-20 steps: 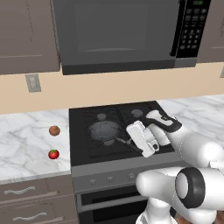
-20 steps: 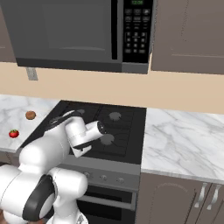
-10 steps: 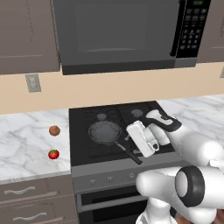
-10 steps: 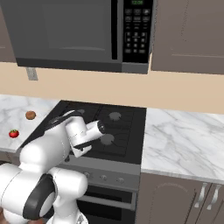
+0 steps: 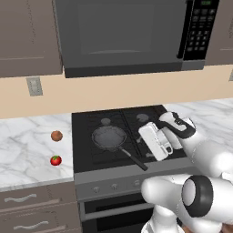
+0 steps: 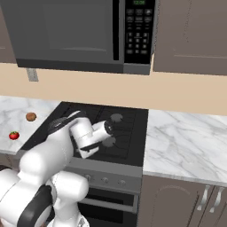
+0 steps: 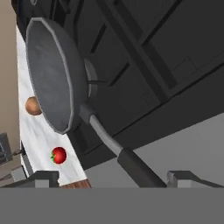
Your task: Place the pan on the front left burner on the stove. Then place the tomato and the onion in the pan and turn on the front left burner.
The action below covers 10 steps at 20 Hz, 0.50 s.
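**Pan on the front-left burner, claw let go of the handle**

Claw [image 7: 112, 177] spread wide, its two dark tips standing apart on either side of the pan's black handle and gripping nothing; from the hand camera the handle runs up between them without either tip pressing on it. From where I stand behind the arm, the white hand hangs low over the front of the stove [image 5: 136, 119], just right of the handle's end.

Nearest the hand is the pan [image 5: 109, 138], dark and shallow, sitting flat on the grate bars over the front left burner [image 7: 91, 82], whose light-grey cap peeks out from under the pan's rim in the hand view. Its long handle slants toward the stove's front edge and to the right, ending near the steel panel with the small knobs. The pan holds nothing.

Further left, on the white marble counter [image 5: 27, 145] beside the stove, the tomato [image 5: 55, 160] lies near the front, a red ball with a green top. A little behind it sits the onion [image 5: 56, 135], orange-brown. The two are apart from each other and well clear of the pan.

Beyond the pan, the back burners show bare grey caps. Above them hangs the dark microwave [image 5: 123, 34], with brown cabinets at either side.
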Available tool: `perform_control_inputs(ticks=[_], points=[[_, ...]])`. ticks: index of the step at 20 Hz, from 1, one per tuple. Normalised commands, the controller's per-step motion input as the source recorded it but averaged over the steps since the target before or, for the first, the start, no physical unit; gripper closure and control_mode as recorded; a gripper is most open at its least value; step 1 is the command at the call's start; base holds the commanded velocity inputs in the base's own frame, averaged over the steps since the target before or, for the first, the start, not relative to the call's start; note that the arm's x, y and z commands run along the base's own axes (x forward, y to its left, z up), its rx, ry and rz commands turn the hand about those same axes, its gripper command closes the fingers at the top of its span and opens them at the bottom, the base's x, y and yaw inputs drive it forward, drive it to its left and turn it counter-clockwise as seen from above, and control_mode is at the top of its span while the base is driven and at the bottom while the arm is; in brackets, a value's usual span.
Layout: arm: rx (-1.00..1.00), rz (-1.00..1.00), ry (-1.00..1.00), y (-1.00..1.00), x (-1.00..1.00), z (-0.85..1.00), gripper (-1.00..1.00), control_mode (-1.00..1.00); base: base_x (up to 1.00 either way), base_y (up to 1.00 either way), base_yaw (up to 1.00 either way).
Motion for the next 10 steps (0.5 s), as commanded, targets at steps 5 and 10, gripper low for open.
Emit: perform_control_inputs(ticks=[5, 10], points=[[-0.04, -0.07, 0.0, -0.1, -0.07, 0.37, -1.0, -1.0, 0.0, 0.0, 0.0], [-0.12, -0.06, 0.0, 0.01, -0.06, 0.06, -1.0, -1.0, 0.0, 0.0, 0.0]])
